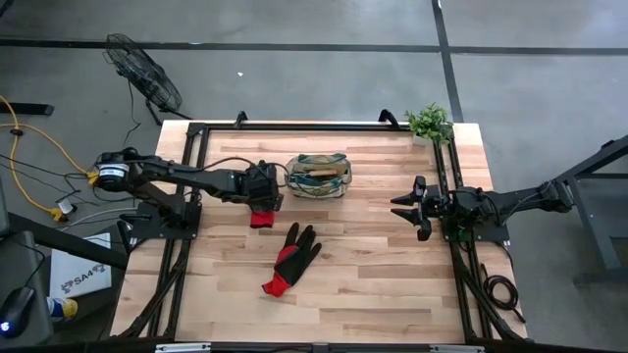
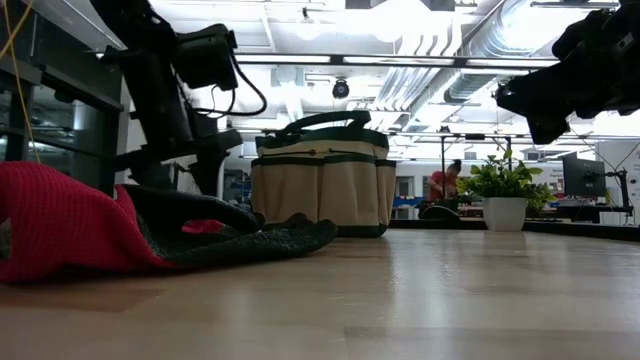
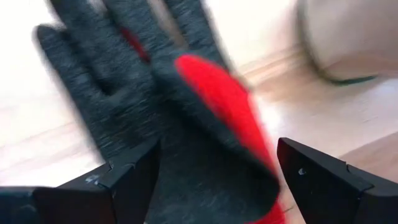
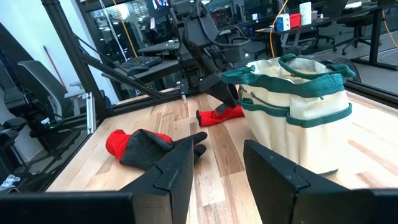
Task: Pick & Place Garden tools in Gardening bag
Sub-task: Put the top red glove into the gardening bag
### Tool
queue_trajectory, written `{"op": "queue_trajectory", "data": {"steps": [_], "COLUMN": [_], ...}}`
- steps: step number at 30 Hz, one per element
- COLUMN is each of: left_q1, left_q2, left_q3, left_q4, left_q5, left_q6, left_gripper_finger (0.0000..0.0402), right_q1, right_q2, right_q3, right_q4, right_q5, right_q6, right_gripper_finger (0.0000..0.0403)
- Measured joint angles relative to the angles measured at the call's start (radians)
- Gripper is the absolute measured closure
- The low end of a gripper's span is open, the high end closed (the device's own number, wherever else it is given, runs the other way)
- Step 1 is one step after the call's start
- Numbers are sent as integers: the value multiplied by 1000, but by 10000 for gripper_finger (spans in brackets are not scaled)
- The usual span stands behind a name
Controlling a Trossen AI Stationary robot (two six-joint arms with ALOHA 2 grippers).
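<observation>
1. Gardening bag (image 1: 319, 176): one, olive-tan with dark green trim, standing upright on the wooden table (image 1: 373, 284) toward its 12 o'clock side in the high view. A wooden-handled tool (image 1: 316, 176) lies inside its open top; which tool it is cannot be told.
2. Gloves: two show, both black and red. One glove (image 1: 291, 258) lies flat near the table's middle, at about 6 o'clock from the bag, fingers pointing toward the bag, red cuff away from it.
3. The second glove (image 1: 261, 218) lies at about 8 o'clock from the bag; only its red cuff shows in the high view, under the left arm's end. In the left wrist view it lies spread flat between the fingers.
4. Left gripper (image 3: 214, 174): open wide, one dark finger on each side of the second glove, not closed on it.
5. Right gripper (image 1: 404, 208): at about 3 o'clock from the bag, well apart from it, raised above the table in the low view; its fingers stand partly apart with nothing between them.
6. Potted plant (image 1: 430, 123): one, green, at the table's far right corner.
</observation>
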Motion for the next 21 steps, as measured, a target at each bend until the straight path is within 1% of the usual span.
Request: {"op": "queue_trajectory", "data": {"steps": [5,7,16,21], "left_q1": [0,0,15,21], "left_q2": [26,36,61,81], "left_q3": [1,0,-1,-57], "left_q4": [15,-11,-34,34], "left_q5": [6,8,35,40], "left_q6": [2,-1,-14,-17], "left_gripper_finger": [87,87,87,87], "right_q1": [0,0,0,0], "right_q2": [0,2,12,12], "right_q3": [0,0,0,0], "right_q4": [0,0,-3,0], "right_q5": [0,0,0,0], "right_q6": [0,0,0,0], "right_gripper_finger": [268,268,268,268]}}
